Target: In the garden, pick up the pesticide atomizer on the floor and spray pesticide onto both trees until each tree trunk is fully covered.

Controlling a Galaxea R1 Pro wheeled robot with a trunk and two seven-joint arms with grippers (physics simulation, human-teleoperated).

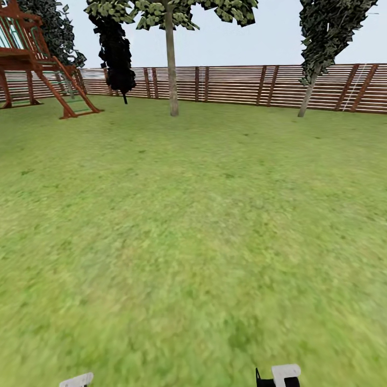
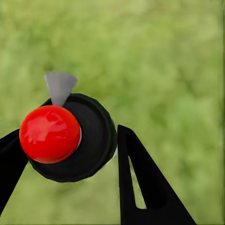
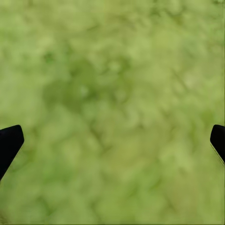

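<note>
The pesticide atomizer (image 2: 70,140), a dark round bottle with a red top and a grey nozzle, sits between the black fingers of my left gripper (image 2: 70,132), which is shut on it above grass. My right gripper (image 3: 115,138) is open, its fingertips wide apart over bare lawn. Far ahead in the garden stands a tree (image 1: 172,70) with a straight pale grey-brown trunk and a green canopy, close to the slatted fence (image 1: 242,83). The grassy floor is in view; the pesticide liquid itself is not.
Green lawn (image 1: 193,226) stretches from me to the fence. A wooden playset (image 1: 37,64) stands at the far left, with a near-black narrow tree (image 1: 115,51) beside it. At the far right is a dark-leaved tree with a thin leaning trunk (image 1: 307,99).
</note>
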